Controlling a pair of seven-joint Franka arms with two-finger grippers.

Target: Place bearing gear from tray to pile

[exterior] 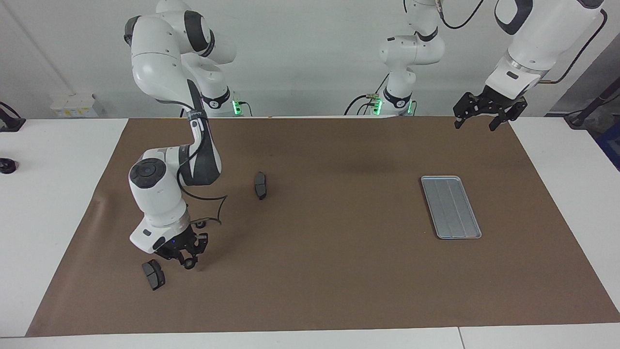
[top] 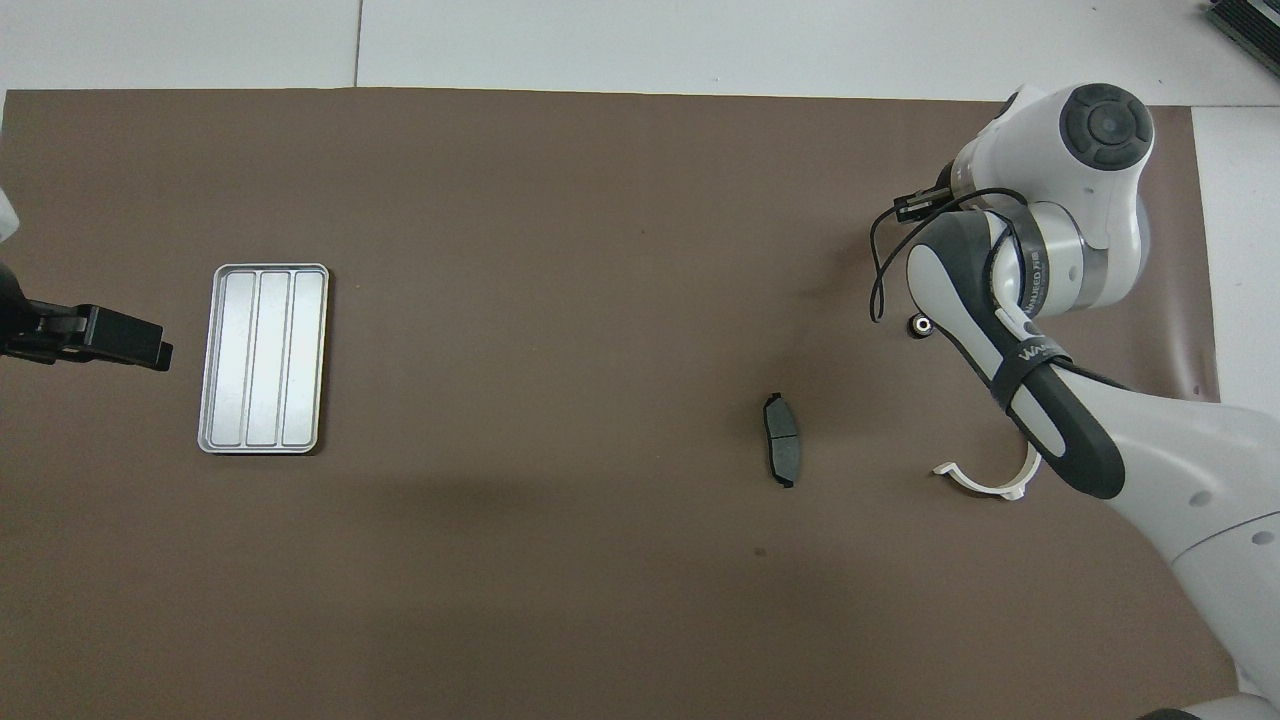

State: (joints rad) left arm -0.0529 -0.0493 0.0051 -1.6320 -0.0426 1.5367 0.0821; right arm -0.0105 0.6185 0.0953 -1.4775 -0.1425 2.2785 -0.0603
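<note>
The silver-grey tray (exterior: 450, 207) lies empty on the brown mat toward the left arm's end; it also shows in the overhead view (top: 263, 358). My right gripper (exterior: 188, 259) is low over the mat toward the right arm's end, shut on a small round black bearing gear (exterior: 189, 263). In the overhead view the right arm hides the gear and most of the gripper. Another small ring-shaped part (exterior: 199, 224) lies on the mat nearer to the robots, and shows in the overhead view (top: 920, 324). My left gripper (exterior: 477, 125) waits open and empty in the air near the tray's end of the mat (top: 160, 352).
Two stacked black pads (exterior: 153, 274) lie beside the right gripper. A single black pad (exterior: 261, 185) lies near the mat's middle, also in the overhead view (top: 782, 452). A white clip (top: 985, 482) lies under the right arm.
</note>
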